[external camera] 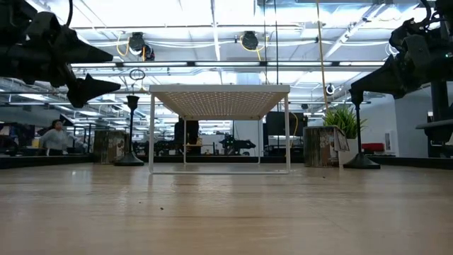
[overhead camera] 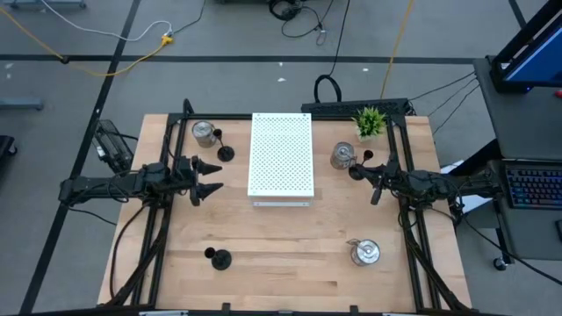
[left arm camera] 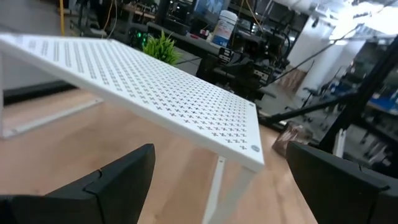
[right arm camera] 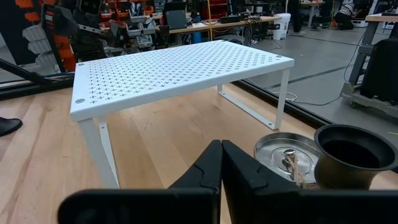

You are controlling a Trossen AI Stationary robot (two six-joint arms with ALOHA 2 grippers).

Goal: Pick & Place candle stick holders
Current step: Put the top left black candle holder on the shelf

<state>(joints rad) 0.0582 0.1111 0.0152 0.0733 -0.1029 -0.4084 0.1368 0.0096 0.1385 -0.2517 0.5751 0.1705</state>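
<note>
Three silver tins stand on the wooden table: one at the far left (overhead camera: 204, 132), one right of the rack (overhead camera: 342, 155) (right arm camera: 289, 155), one near right (overhead camera: 364, 253). Black candle stick holders stand on their round bases beside them (overhead camera: 226, 154) (overhead camera: 364, 156) (right arm camera: 354, 155), and one stands near left (overhead camera: 218, 257). My left gripper (overhead camera: 211, 178) (left arm camera: 217, 186) hangs open above the table at the rack's left, pointing level toward it. My right gripper (overhead camera: 354, 171) (right arm camera: 221, 168) is shut and holds nothing; it hovers at the rack's right, close to the silver and black pair.
A white perforated rack (overhead camera: 281, 156) (left arm camera: 155, 81) (right arm camera: 180, 68) stands on thin legs in the table's middle. A small green potted plant (overhead camera: 370, 121) sits at the far right. A black frame (overhead camera: 263, 115) runs along the table's edges.
</note>
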